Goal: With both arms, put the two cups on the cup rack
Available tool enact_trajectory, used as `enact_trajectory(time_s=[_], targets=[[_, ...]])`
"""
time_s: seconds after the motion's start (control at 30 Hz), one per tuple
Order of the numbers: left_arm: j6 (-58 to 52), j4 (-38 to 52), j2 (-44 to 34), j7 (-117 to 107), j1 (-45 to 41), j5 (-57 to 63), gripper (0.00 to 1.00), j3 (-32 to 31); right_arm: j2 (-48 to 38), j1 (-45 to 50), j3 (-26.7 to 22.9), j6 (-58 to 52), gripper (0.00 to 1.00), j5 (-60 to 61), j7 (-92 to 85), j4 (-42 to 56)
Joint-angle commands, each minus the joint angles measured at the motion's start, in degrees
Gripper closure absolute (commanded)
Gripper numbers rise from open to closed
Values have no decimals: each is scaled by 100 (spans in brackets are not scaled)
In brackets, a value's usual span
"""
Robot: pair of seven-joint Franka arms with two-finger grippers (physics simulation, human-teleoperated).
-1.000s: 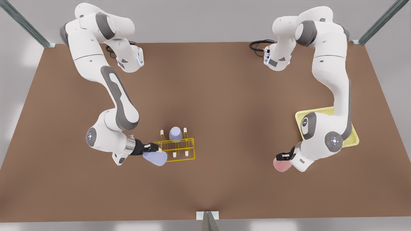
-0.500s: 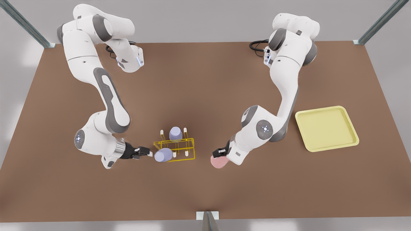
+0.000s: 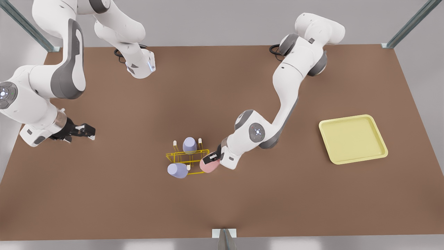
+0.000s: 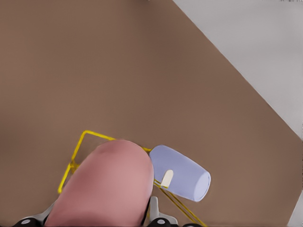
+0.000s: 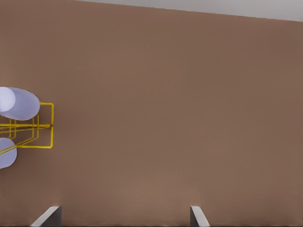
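On the brown bench (image 3: 242,208) I see the yellow cup rack (image 3: 189,160) near the middle, toward the front edge, with one lavender cup (image 3: 189,145) on a back peg and a second lavender cup (image 3: 177,170) on a front one. My left gripper (image 3: 210,158) has its jaws closed on the pink cup (image 3: 208,166) at the rack's end facing the pale-yellow tray (image 3: 352,139). My right gripper (image 3: 89,131) hangs with its jaws spread and nothing in them near the opposite side edge

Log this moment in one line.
left gripper: shut on pink cup, at rack | right gripper: open, clear
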Motion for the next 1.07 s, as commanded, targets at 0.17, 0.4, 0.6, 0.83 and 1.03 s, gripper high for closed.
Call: enact_trajectory(time_s=[0.17, 0.4, 0.6, 0.83, 1.03], targets=[[499, 20, 183, -1157, -110, -2, 14, 3, 48, 62, 25, -605, 0, -58, 77, -8], [684, 64, 262, -1174, -216, 6, 0, 29, 66, 62, 25, -667, 0, -58, -231, -61], [-876, 152, -185, -1246, -58, 330, 0, 468, 153, 88, 25, -693, 0, -76, -240, 0], [-4088, -3311, -4273, 6992, 2623, 2406, 0, 346, 127, 79, 16, -693, 0, -76, -240, 53], [-5696, -2476, -3834, 6674, 2509, 1923, 0, 267, 74, 53, -28, -702, 0, -67, -161, 62]])
